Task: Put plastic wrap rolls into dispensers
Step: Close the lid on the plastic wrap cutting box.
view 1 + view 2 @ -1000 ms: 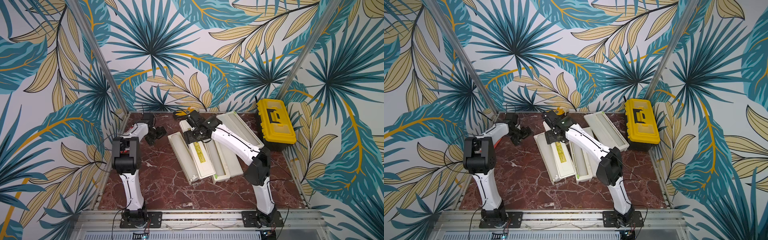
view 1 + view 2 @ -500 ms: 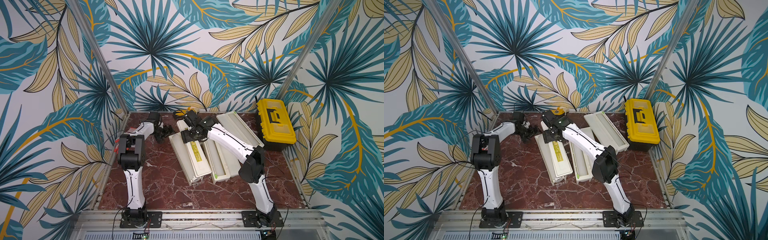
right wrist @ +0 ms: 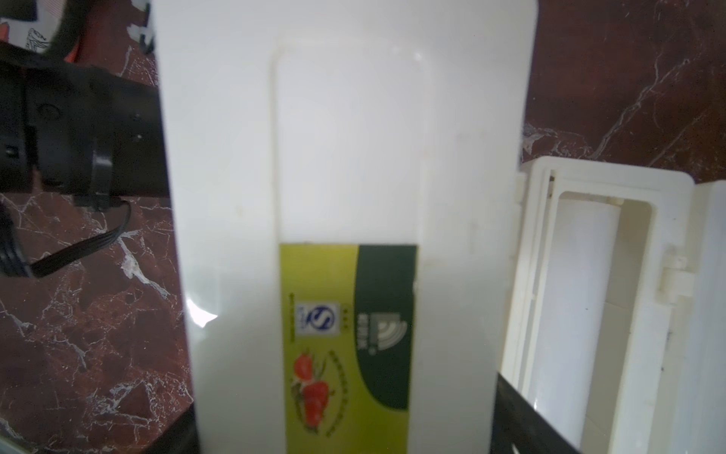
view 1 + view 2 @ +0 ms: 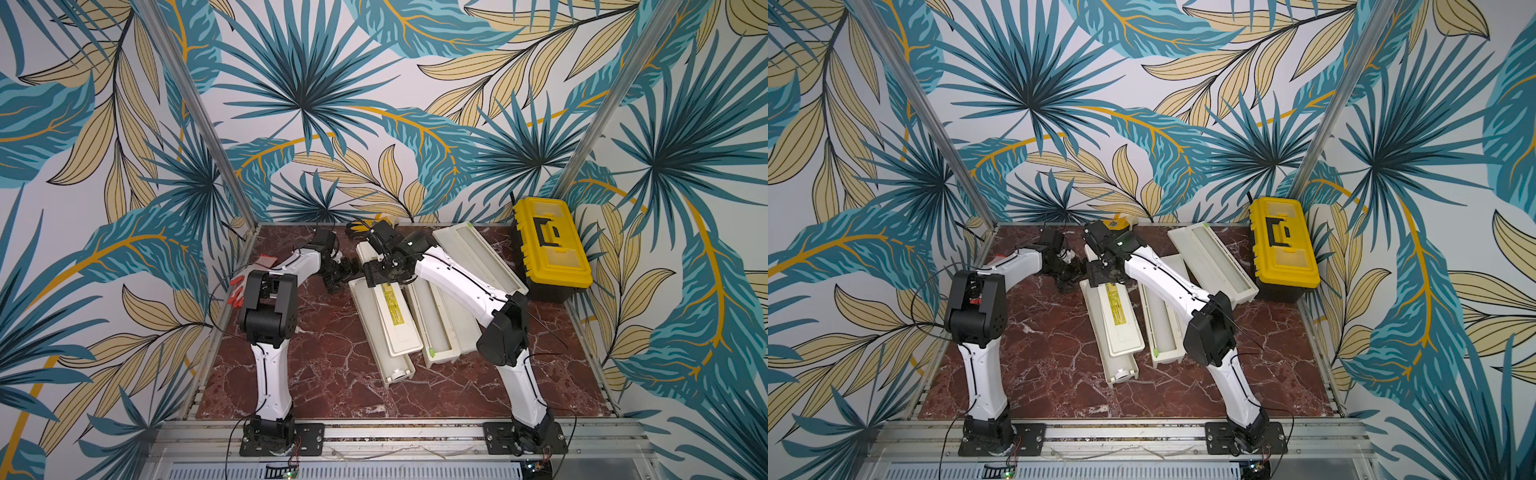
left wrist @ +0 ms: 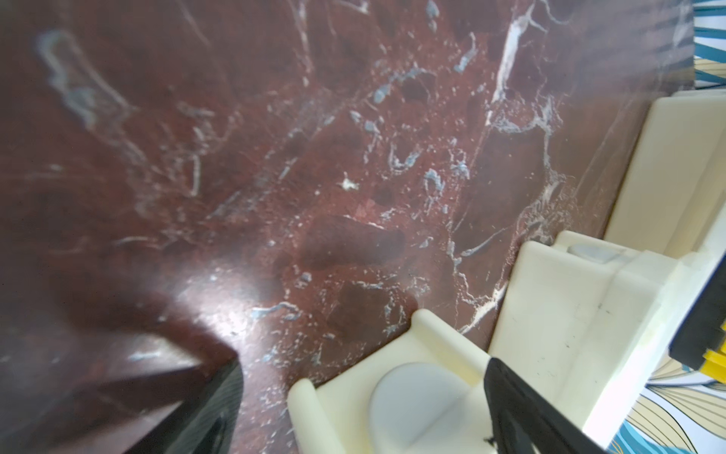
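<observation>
Left gripper (image 4: 340, 272), jaws spread and empty, has swung rightward to the upper end of the labelled dispenser (image 4: 392, 316), centre frame. Right gripper (image 4: 376, 270) clamps that dispenser's lid across its width. We judge closing underway; a roll (image 3: 569, 314) lies in the neighbouring open dispenser (image 4: 444, 358). Red marble tabletop (image 4: 324, 374); leaf-print walls (image 4: 374, 104); yellow toolbox (image 4: 548, 249) upper right.

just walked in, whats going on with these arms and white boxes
Two robot arms are working on long cream plastic dispenser boxes. The right gripper clasps the yellow-green-labelled lid of the leftmost box, which has a white plastic wrap roll in it. The left gripper hangs open at that box's far end. The middle box lies open with a roll inside; the third box lies open beside the yellow plastic toolbox.
</observation>
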Motion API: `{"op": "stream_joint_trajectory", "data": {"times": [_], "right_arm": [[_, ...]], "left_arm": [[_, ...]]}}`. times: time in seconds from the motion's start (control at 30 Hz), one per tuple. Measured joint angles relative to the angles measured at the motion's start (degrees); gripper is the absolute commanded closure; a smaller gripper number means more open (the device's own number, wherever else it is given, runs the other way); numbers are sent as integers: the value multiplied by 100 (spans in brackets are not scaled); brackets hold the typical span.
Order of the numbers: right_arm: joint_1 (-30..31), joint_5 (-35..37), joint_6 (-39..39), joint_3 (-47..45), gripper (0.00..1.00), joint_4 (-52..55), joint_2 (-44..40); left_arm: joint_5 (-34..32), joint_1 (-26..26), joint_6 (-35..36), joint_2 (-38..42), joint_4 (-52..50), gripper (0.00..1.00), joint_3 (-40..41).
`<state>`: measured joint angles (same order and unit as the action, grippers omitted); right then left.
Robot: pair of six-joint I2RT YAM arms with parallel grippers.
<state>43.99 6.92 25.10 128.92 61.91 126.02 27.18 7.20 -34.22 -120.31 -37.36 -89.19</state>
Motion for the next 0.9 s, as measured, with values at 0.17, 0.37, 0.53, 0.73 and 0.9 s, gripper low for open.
{"op": "stream_joint_trajectory", "data": {"times": [0.17,0.37,0.53,0.73,0.9], "right_arm": [[76,-42,214,0,31,343,0],[369,-52,321,2,31,452,157],[568,20,315,2,31,437,553],[605,232,293,2,31,391,822],[605,363,295,2,29,389,828]], "left_arm": [[-387,-588,-85,332,-98,0,31],[-647,-1456,-94,1029,-92,0,267],[-662,-1486,-37,1462,-125,0,850],[-662,-1506,63,1696,-186,0,1530],[-658,-1521,153,1873,-212,0,1770]]}}
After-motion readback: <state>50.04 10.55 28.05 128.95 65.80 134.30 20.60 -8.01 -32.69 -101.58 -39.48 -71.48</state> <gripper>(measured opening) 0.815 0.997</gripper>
